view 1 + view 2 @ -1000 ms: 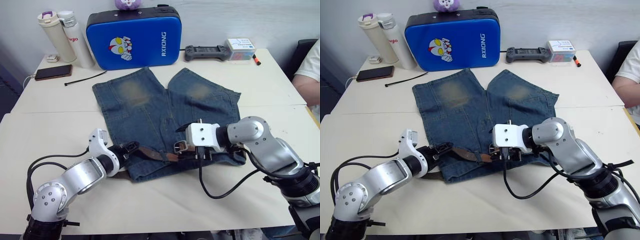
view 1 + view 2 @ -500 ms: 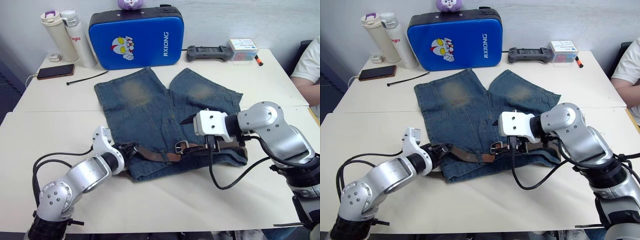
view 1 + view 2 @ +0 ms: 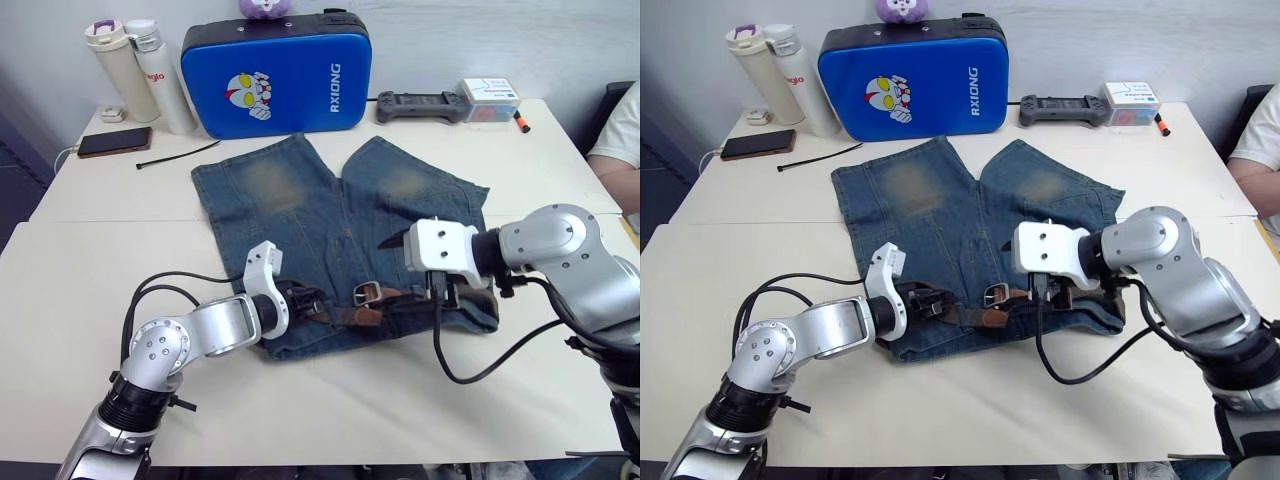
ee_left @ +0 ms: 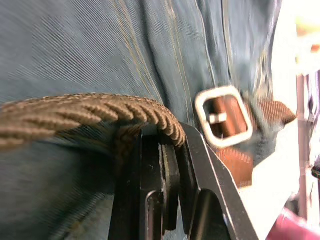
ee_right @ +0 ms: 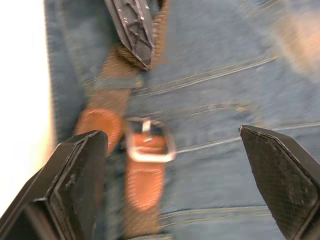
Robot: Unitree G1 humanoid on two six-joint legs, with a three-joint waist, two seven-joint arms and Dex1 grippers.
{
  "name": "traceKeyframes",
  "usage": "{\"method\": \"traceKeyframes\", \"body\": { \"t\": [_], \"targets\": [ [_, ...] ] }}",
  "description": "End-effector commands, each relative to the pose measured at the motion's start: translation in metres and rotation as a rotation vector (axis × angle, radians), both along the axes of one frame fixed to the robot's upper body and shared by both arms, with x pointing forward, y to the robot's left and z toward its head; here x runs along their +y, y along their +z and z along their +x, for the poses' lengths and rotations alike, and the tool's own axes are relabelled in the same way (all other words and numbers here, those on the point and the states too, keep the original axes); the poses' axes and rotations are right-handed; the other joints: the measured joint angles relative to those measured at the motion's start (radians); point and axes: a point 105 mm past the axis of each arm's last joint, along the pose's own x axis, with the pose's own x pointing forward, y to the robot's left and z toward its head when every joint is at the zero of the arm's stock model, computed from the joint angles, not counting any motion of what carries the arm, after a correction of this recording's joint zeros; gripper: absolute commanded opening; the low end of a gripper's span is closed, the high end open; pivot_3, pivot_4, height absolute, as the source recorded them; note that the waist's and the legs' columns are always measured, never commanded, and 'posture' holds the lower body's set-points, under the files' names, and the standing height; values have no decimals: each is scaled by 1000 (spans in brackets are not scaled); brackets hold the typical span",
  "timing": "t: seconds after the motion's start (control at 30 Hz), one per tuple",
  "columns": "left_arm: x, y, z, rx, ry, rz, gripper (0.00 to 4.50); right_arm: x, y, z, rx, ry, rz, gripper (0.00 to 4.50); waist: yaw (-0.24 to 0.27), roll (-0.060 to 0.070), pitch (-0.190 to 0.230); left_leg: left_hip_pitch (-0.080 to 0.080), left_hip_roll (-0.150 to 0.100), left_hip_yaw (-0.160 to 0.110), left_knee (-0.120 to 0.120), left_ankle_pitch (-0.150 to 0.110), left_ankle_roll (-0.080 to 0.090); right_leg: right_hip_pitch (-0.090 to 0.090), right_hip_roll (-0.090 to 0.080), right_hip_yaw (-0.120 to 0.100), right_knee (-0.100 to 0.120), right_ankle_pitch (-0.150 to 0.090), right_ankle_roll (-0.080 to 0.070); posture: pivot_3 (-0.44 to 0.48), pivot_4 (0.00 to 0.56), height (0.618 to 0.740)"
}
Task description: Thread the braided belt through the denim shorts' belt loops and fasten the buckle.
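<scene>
Lying flat across the middle of the head views, the denim shorts (image 3: 335, 225) are spread on the table (image 3: 90, 290) with the waistband toward the lower edge of the frame. The braided belt (image 3: 395, 300) is seen running along that waistband, low in the centre of the frame, with the buckle (image 3: 366, 294) just right of centre and a brown leather end just below it. The left gripper (image 3: 300, 300) is closed tight on the woven strap, which arches over its fingertips (image 4: 167, 165) in the left wrist view. The right gripper (image 5: 170, 145) is spread wide, with nothing between its fingers, and hovers over the buckle.

Fastening appears not to be finished, judging by the leather end that lies loose beside the frame; whether the prong is seated cannot be told. Which belt loops are already threaded cannot be made out either.

Several risks are judged likely from here. If the strap is dragged by the left gripper while the buckle is unheld, the buckle could be pulled along the waistband or the denim bunched up under it. If the right gripper is closed without being centred, denim could be pinched together with the metal frame, or the frame could be nudged aside and the leather end pushed out of line.
</scene>
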Motion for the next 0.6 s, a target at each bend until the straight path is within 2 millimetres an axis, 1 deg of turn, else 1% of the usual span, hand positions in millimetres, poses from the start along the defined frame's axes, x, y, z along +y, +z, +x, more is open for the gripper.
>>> {"method": "traceKeyframes", "body": {
  "t": [0.03,0.07,0.1,0.13,0.17,0.23,0.27,0.3,0.37,0.53,0.6],
  "targets": [
    [5,9,-8,-44,-72,15,1491,-2,8,-13,-15,24,-14,4500,-4,0,0,0,0,0,0,0,0,0,0,0,0,0,0,0,150,740],
    [10,10,-11,-48,-91,36,1998,-3,5,-17,-6,35,-24,4500,-4,0,0,0,0,0,0,0,0,0,1,0,0,0,0,0,150,740],
    [14,10,-13,-50,-104,50,2412,-3,3,-19,0,42,-30,4500,-5,0,0,0,1,0,0,0,0,0,1,0,0,0,0,0,150,740],
    [18,10,-15,-52,-122,68,2689,-3,1,-21,5,49,-35,4500,-5,0,0,0,1,0,0,0,-1,0,1,0,0,0,0,0,150,740],
    [22,9,-20,-56,-163,96,3176,-2,-2,-23,5,58,-42,4500,-5,0,0,0,1,0,-1,0,-1,0,1,0,0,0,0,0,150,740],
    [36,6,-31,-55,-251,163,3916,0,-8,-23,-18,80,-59,4500,-7,0,1,0,1,0,-1,0,-1,0,1,0,0,0,0,0,150,740],
    [51,3,-30,-54,-260,234,4332,3,-12,-21,-43,96,-67,4500,-9,0,1,0,1,0,-1,-1,-1,0,1,1,0,0,-1,0,150,740],
    [62,1,-31,-52,-272,283,4476,6,-16,-19,-73,112,-76,4500,-9,0,1,0,1,0,-2,-1,-1,-1,1,1,-1,0,-1,0,150,740],
    [73,3,-34,-57,-318,334,4476,11,-22,-16,-111,135,-84,4500,-10,1,1,1,1,0,-2,-1,-1,0,1,0,-1,-1,-1,0,150,740],
    [84,14,-52,-86,-471,390,4476,18,-36,-12,-166,185,-89,4500,-13,0,2,1,1,0,-3,-1,-1,0,1,0,-2,-1,-1,0,150,740],
    [86,20,-60,-105,-529,399,4476,22,-39,-13,-179,204,-80,4500,-16,1,2,1,1,0,-4,-1,-1,-1,1,0,-3,-1,-1,0,150,740]
  ]
}}
